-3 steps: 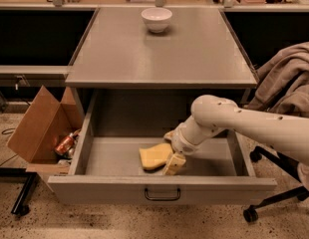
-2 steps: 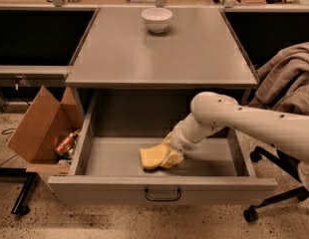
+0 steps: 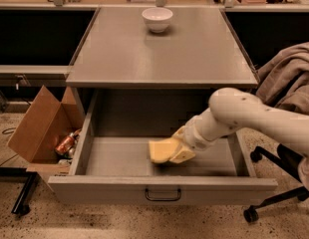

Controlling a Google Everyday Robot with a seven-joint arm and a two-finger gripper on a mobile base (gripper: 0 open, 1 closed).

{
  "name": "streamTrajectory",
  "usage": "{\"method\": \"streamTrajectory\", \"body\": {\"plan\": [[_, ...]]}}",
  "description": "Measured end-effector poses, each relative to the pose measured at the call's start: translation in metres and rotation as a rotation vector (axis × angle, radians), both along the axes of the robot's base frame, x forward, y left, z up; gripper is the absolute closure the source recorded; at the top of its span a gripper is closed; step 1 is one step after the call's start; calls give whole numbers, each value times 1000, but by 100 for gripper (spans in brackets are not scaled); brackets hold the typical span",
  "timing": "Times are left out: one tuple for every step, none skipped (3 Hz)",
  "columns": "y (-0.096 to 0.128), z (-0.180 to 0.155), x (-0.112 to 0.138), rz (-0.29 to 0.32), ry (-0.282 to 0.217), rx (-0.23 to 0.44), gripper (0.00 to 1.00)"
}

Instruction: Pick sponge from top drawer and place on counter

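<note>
The top drawer is pulled wide open below the grey counter. The pale yellow sponge is in the middle of the drawer, tilted and a little above its floor. My gripper reaches in from the right, low inside the drawer, and its yellow fingers are shut on the sponge's right side. My white arm crosses over the drawer's right wall.
A white bowl stands at the back of the counter. An open cardboard box with cans sits on the floor to the left. A chair draped with cloth stands to the right. The drawer front has a dark loop handle.
My gripper has closed on the sponge and moved up a little. The sponge now sits tilted and slightly higher than before.
</note>
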State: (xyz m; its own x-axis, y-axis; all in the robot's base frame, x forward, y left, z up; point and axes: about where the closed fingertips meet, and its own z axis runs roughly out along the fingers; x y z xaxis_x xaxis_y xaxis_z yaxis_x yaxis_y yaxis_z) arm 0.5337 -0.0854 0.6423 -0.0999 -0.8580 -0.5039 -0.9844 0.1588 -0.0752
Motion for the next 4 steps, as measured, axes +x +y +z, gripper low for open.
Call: {"method": "streamTrajectory", "body": {"plan": [[-36,67,-11,-65,-138,20,100],[-57,122,-20,-106,-211,24,100],[-57,122,-20,-107,-211,24,100],[-64,141,-6,-145,-225,41,100]]}}
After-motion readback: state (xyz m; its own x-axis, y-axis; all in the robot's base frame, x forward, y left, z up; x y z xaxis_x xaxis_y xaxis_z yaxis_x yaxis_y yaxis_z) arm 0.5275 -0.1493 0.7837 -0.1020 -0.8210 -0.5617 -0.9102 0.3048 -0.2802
